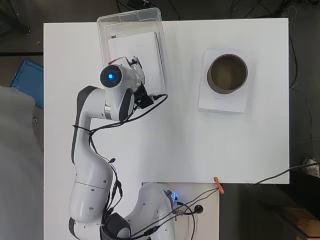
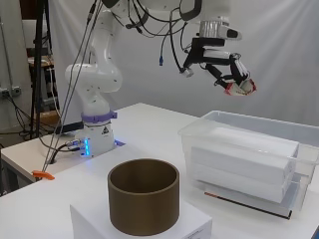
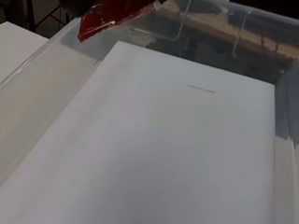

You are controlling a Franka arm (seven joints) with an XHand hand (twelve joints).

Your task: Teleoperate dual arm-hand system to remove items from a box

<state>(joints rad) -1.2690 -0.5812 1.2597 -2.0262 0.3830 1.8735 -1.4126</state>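
The overhead view looks straight down on the surface (image 1: pixel 165 135), arm base at its bottom. The side view looks low across it toward the arm. The wrist view sits close above the clear box (image 3: pixel 28 93), which also appears in both others (image 1: pixel 131 20) (image 2: pixel 239 134).

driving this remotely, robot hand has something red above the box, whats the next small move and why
Probably carry it sideways toward the brown cylinder. The robot hand is curled round a small red item and hangs above the clear box, apart from it, so the item looks lifted out but not yet set down.
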